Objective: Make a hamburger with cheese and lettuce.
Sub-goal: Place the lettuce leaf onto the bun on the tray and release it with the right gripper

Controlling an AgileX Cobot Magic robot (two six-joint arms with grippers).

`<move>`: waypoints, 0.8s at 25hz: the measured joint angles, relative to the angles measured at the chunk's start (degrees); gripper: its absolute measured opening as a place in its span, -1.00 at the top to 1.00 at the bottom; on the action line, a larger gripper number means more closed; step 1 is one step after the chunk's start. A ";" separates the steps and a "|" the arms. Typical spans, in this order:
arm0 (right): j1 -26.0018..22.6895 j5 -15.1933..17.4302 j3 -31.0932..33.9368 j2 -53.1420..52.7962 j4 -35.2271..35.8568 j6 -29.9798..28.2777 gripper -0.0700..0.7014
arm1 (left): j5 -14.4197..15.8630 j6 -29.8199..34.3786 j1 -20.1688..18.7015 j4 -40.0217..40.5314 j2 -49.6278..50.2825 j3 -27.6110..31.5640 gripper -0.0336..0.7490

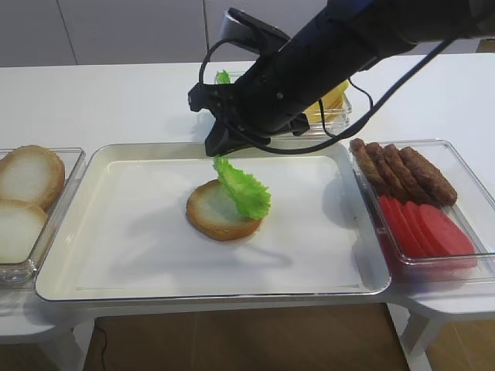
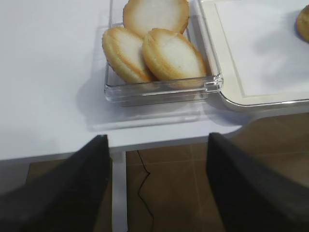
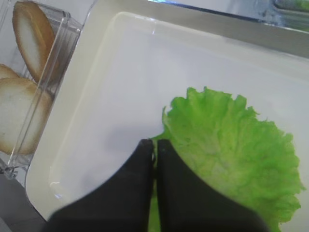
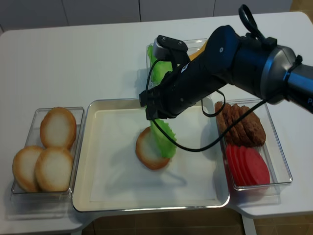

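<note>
Three spare buns, one held lettuce leaf, more lettuce in the back bin

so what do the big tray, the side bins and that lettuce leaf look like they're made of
Big tray: cream, smooth, glossy at the rim, likely plastic or enamelled metal; cannot tell which. Side bins: clear hard plastic by the see-through walls and bright edges. Lettuce leaf: bright green with a frilly edge and an even sheen, so possibly a fake plastic leaf, pinched by the right pincer.

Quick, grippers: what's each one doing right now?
Left gripper: open, holding nothing, hanging past the table edge near the bun container.
Right gripper: closed on the edge of the lettuce, over the hamburger.
</note>
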 joint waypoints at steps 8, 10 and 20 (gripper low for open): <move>0.34 0.24 0.00 0.00 0.35 0.17 0.80 | 0.00 0.00 0.00 0.00 0.00 0.00 -0.28; 0.34 0.77 0.00 0.00 0.14 0.14 0.80 | 0.00 0.00 0.00 0.00 0.00 0.00 -0.28; 0.34 2.22 0.00 0.00 -2.37 0.14 0.56 | 0.00 0.00 0.00 0.00 0.00 0.00 -0.28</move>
